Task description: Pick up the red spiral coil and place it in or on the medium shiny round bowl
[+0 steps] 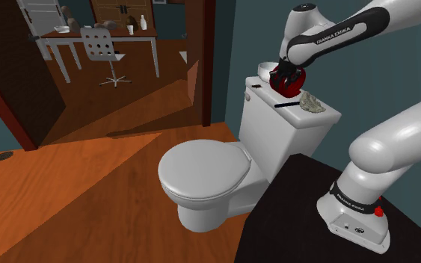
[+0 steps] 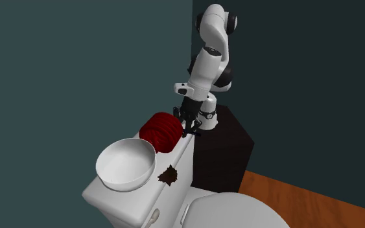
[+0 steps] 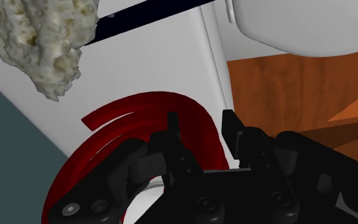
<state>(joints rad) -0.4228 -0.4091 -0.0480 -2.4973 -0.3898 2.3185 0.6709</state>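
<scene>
The black gripper (image 3: 201,124) clasps the outer band of the red spiral coil (image 3: 139,105) between its two fingers (image 3: 171,133), and the coil's turns curl away to one side. Under them lies the white cistern lid (image 3: 158,60). Close to the gripper on the lid sits a pale lumpy stone (image 3: 44,38), with a thin dark bar (image 3: 152,14) running out from behind it. Past the lid's edges are a white toilet seat (image 3: 298,25), orange wooden floor (image 3: 285,89) and a teal wall (image 3: 6,127).

My fingers (image 3: 231,127) cover part of the coil (image 3: 196,118). In the shoulder view my gripper (image 1: 289,81) hides most of the bowl (image 1: 265,69) on its far side. The wrist view's edge cuts off the rock (image 3: 41,38).
</scene>
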